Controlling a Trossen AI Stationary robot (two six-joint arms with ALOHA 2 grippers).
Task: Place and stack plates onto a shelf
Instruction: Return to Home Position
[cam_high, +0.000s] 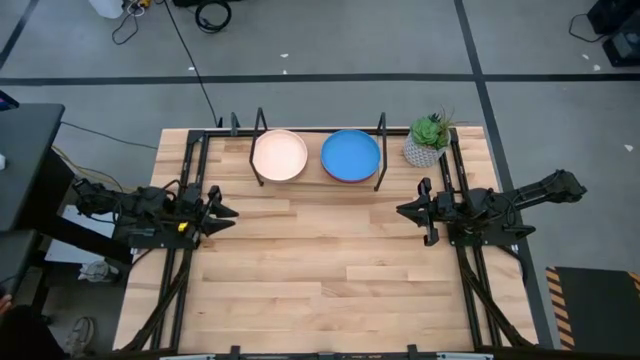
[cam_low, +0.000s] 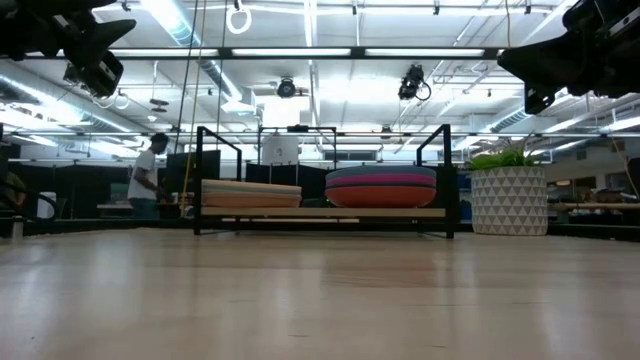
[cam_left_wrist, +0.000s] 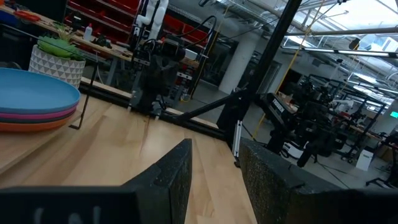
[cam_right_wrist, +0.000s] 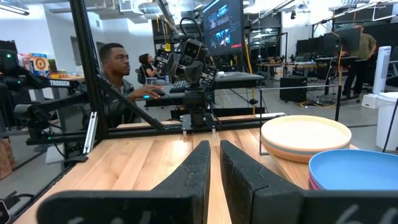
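The shelf (cam_high: 318, 182) stands at the table's far edge, a pale board between black wire uprights. Two stacks of plates rest on its board. The left stack has a cream plate (cam_high: 279, 156) on top; the right stack (cam_low: 381, 186) has a bright blue plate (cam_high: 350, 155) on top, with magenta and orange ones under it (cam_left_wrist: 31, 115). My left gripper (cam_high: 225, 212) hovers at the table's left side, open and holding nothing (cam_left_wrist: 216, 149). My right gripper (cam_high: 403, 211) hovers at the right side, shut, with nothing between its fingers (cam_right_wrist: 214, 149). Both point level toward the table's middle.
A potted green plant (cam_high: 428, 140) in a white patterned pot stands just right of the shelf. Bare wooden tabletop (cam_high: 320, 270) lies between the arms and toward the near edge. People sit and stand in the room beyond (cam_right_wrist: 118, 74).
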